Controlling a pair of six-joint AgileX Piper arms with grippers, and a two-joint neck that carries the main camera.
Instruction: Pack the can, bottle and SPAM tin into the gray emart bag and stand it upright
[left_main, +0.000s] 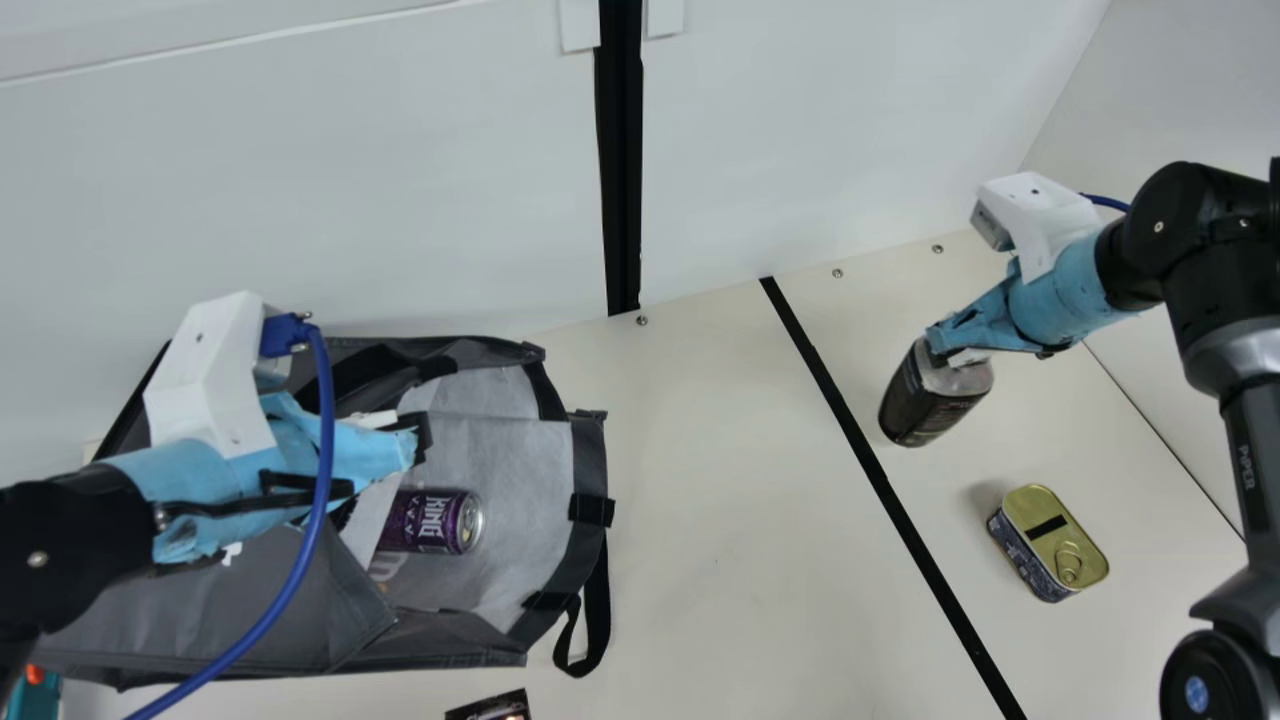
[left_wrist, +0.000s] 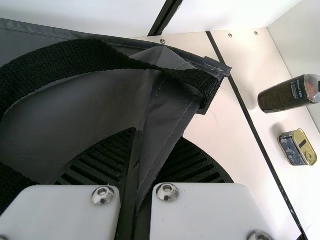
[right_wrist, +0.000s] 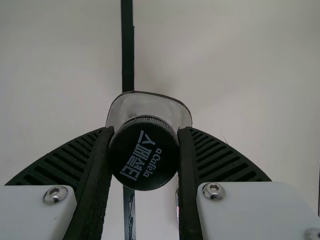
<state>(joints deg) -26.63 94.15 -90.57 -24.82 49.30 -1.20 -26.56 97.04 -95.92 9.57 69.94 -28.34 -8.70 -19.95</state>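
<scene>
The bottle-packing step is apparently underway: the right gripper is clamping the bottle by its ridged black cap toward the tabletop's right edge, while the left gripper is pinching the woven-handled gray emart bag's fabric, and the next move is probably calling for carrying the bottle over to the bag's mouth. Toward the tabletop's left edge, the purple cylindrical can is lying inside against pale lining, and the gold-lidded, round-cornered SPAM tin is sitting near the right edge.
</scene>
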